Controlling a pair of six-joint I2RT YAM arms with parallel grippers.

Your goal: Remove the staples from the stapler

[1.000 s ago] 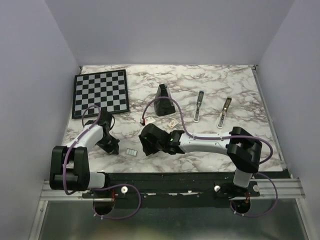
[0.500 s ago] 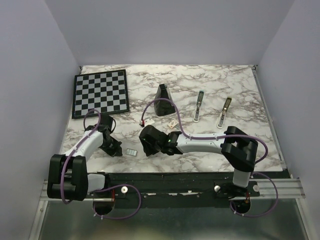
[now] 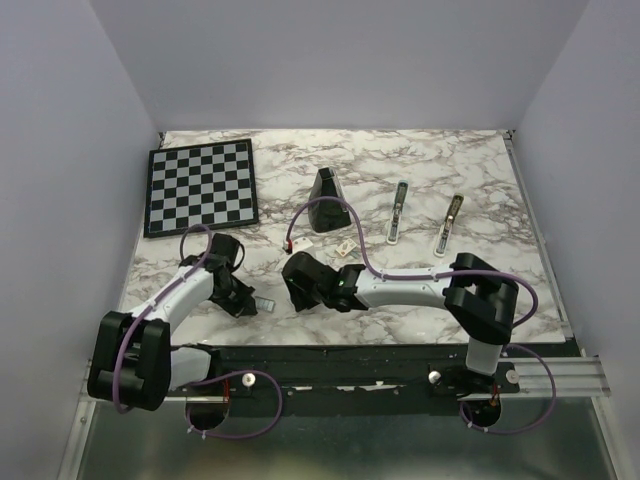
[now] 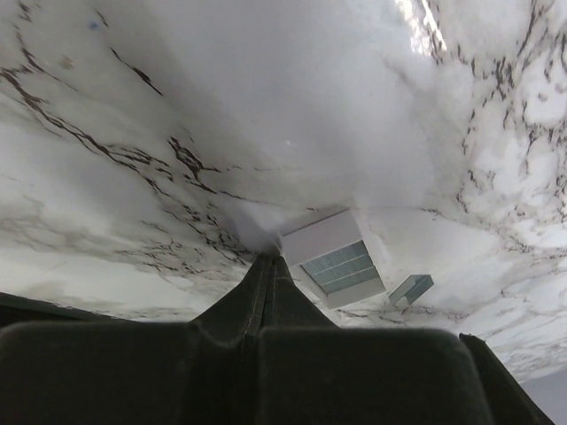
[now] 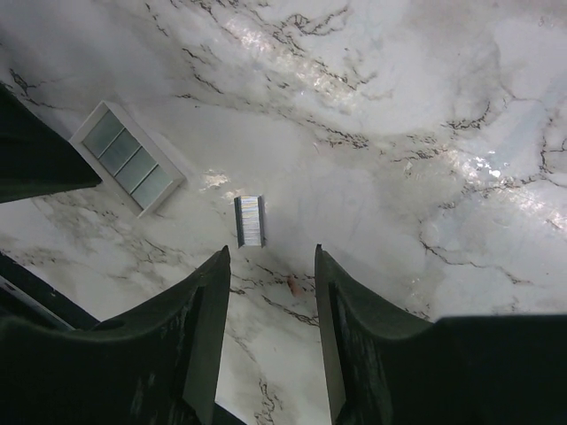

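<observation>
Overhead, a white marble-patterned table [image 3: 460, 170] with two black-and-white arms reaching in from the near edge. At the near left of centre, the left gripper [image 3: 243, 298], fingers pressed tight together on nothing, tip right at a corner of a small white box [image 3: 265, 303]; touching or a hair apart, hard to tell. From the left wrist camera: the same closed left gripper [image 4: 266, 258] pointing at the box [image 4: 331, 258], a white frame around blue-grey ridged panels. Just right of the box, the staples [image 4: 410, 288], a tiny silver ridged strip lying flat and loose on the marble.

Just to the right again, the right gripper [image 3: 297, 288], low over the table, fingers spread apart and holding nothing. From the right wrist camera: the staples [image 5: 250, 220] just beyond the gap between the two fingertips, untouched, with the box [image 5: 128, 159] further left.

Farther back and right of centre, the stapler [image 3: 398, 212], a slim blue-grey bar with a teal far end, flat on the table, well apart from both grippers. Beside it on the right, a second slim bar [image 3: 448, 226] with a brownish end. On its left, a black wedge [image 3: 325, 202] standing upright. At the far left, a chessboard [image 3: 201, 187].
</observation>
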